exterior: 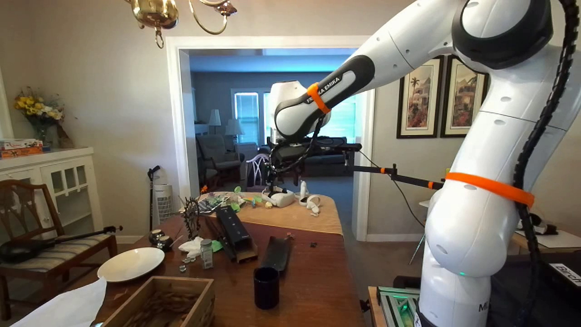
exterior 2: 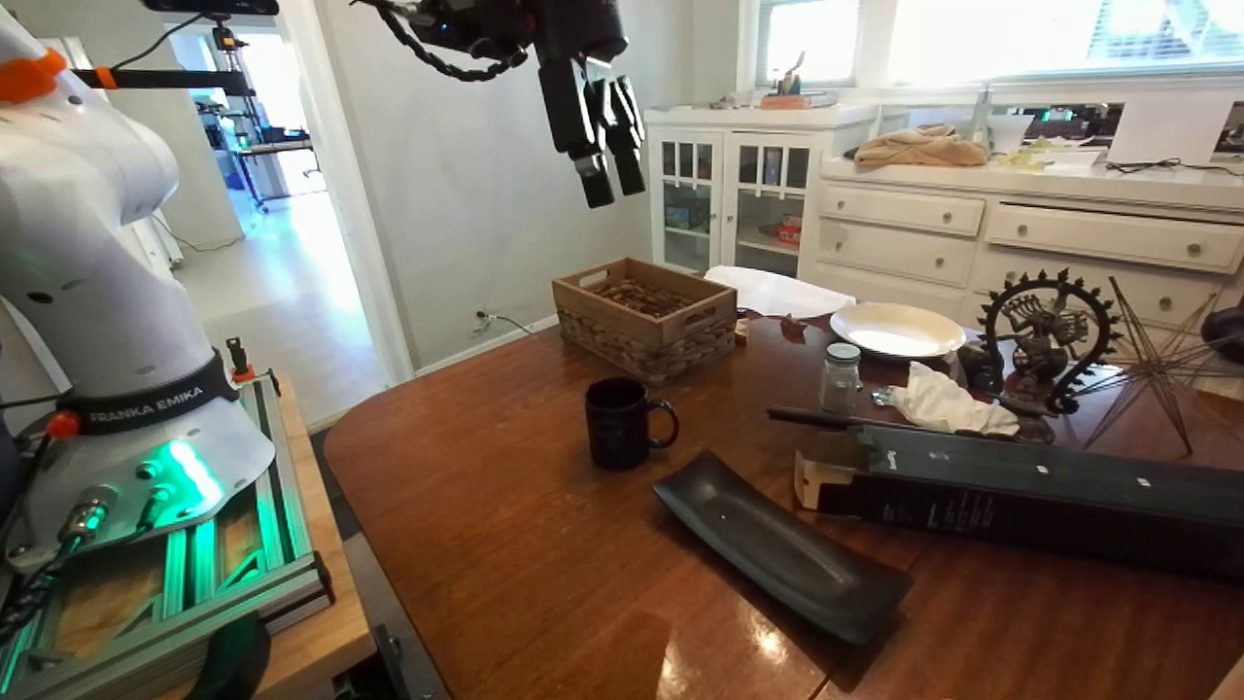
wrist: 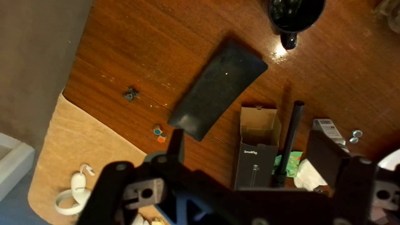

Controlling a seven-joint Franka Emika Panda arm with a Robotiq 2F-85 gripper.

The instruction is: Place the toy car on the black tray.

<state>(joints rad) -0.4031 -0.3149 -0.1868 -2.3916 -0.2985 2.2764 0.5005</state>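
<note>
The black tray (exterior 2: 777, 549) is a long shallow dish on the wooden table; it also shows in an exterior view (exterior: 276, 254) and in the wrist view (wrist: 215, 90). I cannot pick out a toy car for certain. A small dark piece (wrist: 130, 94) and a small piece with blue and orange round faces (wrist: 159, 134) lie on the table beside the tray, too small to identify. My gripper (exterior 2: 614, 183) is in the air, high above the table. In the wrist view my gripper (wrist: 250, 145) has its fingers wide apart, with nothing seen held between them.
A black mug (exterior 2: 618, 423) stands near the tray's end. A long black box (exterior 2: 1030, 496) with an open flap lies beside the tray. A wooden basket (exterior 2: 646, 316), a glass jar (exterior 2: 840, 377), a white plate (exterior 2: 899, 331) and a dark statue (exterior 2: 1050, 335) also stand on the table.
</note>
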